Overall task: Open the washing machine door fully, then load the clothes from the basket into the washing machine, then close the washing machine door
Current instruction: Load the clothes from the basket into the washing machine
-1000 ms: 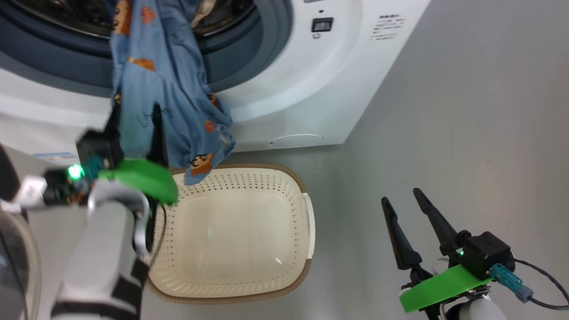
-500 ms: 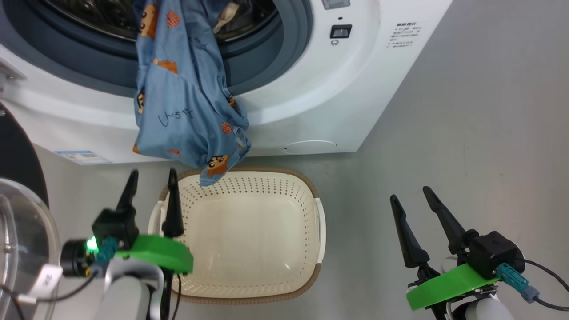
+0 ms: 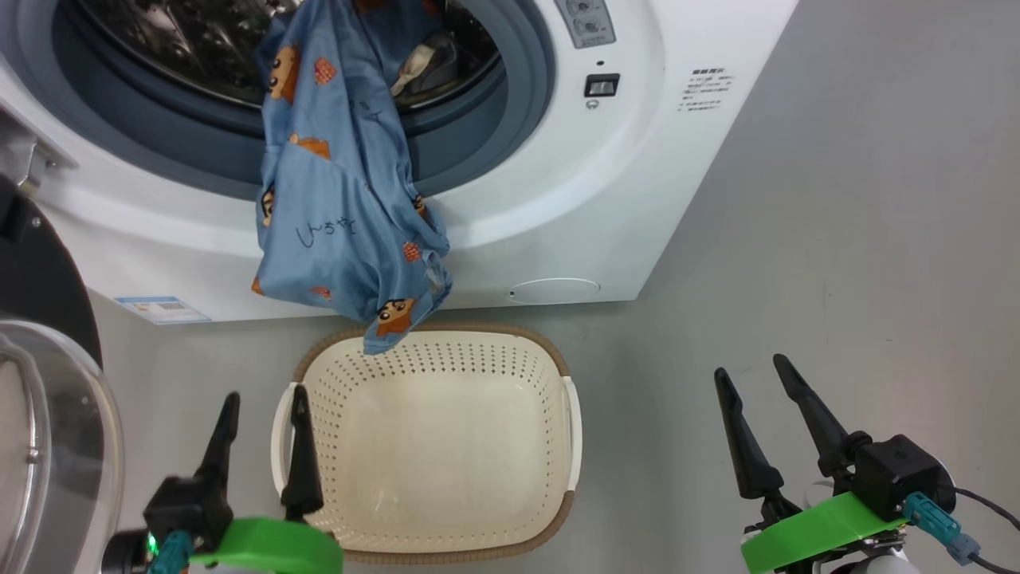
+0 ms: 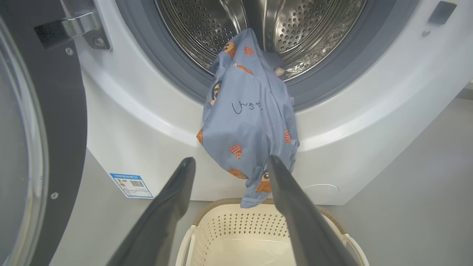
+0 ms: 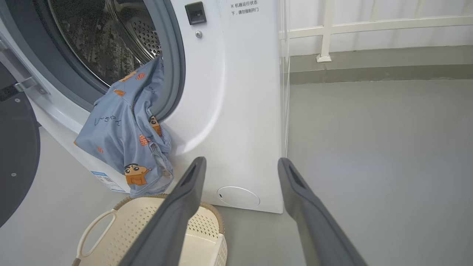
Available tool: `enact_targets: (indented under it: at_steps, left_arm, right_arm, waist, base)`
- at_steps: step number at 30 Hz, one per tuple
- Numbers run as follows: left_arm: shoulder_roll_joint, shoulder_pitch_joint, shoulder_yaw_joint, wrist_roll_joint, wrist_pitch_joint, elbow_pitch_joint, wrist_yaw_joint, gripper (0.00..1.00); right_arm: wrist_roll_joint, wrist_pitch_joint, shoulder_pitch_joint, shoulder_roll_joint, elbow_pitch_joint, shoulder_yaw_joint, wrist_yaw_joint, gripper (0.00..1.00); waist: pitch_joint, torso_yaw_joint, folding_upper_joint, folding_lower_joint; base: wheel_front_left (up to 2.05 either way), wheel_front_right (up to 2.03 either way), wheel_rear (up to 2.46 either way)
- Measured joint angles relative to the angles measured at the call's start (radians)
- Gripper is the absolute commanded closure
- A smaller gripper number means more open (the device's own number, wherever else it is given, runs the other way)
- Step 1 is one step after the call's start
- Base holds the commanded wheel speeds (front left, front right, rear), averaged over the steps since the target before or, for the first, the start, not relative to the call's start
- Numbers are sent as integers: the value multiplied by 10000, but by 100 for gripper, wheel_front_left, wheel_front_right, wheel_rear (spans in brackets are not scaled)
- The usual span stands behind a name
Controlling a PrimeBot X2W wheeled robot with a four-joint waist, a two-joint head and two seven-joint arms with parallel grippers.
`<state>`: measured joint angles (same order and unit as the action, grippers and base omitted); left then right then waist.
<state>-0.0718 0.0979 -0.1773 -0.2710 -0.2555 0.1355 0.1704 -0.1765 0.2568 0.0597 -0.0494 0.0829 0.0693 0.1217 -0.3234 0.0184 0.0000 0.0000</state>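
Though cut off at far left, swung wide: washing machine door (image 3: pixel 44 383). Next, left claw (image 3: pixel 265 395), fingers apart, holding nothing, just beside left handle (image 3: pixel 276 434) of basket (image 3: pixel 542 383). Centre: basket on floor (image 3: pixel 837 239) before washing machine (image 3: pixel 637 183); clothes (image 3: pixel 343 207) draped from drum (image 3: pixel 183 40) over gasket (image 3: pixel 478 127), lowest tip at basket's far rim. Right: right claw (image 3: pixel 751 367), fingers apart, holding nothing.

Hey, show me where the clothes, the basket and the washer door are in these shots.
clothes (image 3: pixel 343 231), head view, on the middle of the hanging blue fabric.
basket (image 3: pixel 434 454), head view, on its bare bottom.
washer door (image 4: pixel 68 129), left wrist view, on its black frame.
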Motion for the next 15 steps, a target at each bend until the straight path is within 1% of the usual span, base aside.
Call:
enact_targets:
  at_steps: [6,15]
  left_arm:
    - [-79,-703,136,-96,2,-479,-2,0]
    - [-140,-815,144,-165,2,-662,-2,0]
  right_arm:
    - [81,0,-17,0,-58,-113,0,0]
    - [81,0,-17,2,-79,-128,0,0]
  waist:
    - [15,-122,0,0]
    - [-26,-194,1,0]
  base:
    - [0,0,0]
    - [0,0,0]
